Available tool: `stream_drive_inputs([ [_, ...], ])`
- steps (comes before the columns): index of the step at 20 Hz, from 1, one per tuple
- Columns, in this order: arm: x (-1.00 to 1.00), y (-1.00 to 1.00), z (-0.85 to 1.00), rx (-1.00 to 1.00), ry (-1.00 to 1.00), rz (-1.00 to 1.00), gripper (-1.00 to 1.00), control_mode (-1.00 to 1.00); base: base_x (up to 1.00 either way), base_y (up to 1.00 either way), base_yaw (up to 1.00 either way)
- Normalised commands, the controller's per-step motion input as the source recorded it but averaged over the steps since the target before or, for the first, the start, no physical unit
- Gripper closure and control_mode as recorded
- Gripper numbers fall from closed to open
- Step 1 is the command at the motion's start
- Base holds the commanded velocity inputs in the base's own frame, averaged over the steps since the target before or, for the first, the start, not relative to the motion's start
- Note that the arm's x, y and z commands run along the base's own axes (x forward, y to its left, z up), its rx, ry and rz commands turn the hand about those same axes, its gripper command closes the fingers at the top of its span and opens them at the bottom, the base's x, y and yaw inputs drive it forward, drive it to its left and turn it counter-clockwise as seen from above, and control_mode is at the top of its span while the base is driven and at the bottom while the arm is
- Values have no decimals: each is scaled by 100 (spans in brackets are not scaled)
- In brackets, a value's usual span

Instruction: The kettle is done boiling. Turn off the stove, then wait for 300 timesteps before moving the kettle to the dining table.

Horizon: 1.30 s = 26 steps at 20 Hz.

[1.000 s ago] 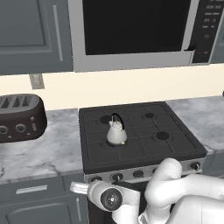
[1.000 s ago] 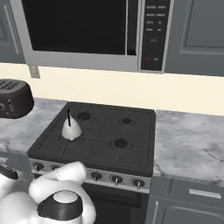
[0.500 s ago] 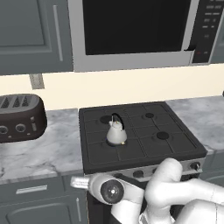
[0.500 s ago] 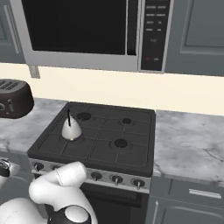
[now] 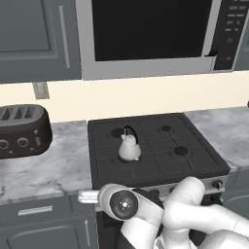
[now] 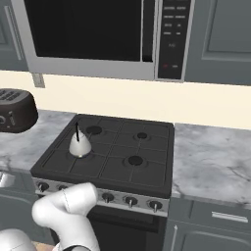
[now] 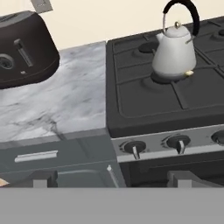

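The gripper [image 7: 111, 178], wide open and empty, sits low before the stove [image 7: 148, 105], its knobs [image 7: 133, 148] just ahead and above, the kettle [image 7: 174, 50] on a left burner beyond them.

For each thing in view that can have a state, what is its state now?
kettle: upright on a front-left burner, not held.
stove: knobs untouched; no flame seen.
gripper: open, holding nothing, facing the knobs.
microwave: door shut.
toaster: on the counter.
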Motion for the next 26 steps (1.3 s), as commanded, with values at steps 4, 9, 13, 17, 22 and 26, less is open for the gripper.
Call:
stream_drive_inputs([
  [4,-18,-3,53,-8,0,0,-100,-100,0,0,0],
  [9,-16,-10,53,-7,0,0,-100,-100,0,0,0],
  [13,-11,-13,53,-5,0,0,-100,-100,0,0,0],
  [17,-7,-19,44,-5,0,0,-100,-100,0,0,0],
  [22,-1,-24,38,-3,0,1,-100,-100,0,0,0],
  [26,0,-31,36,0,2,2,-100,-100,0,0,0],
])
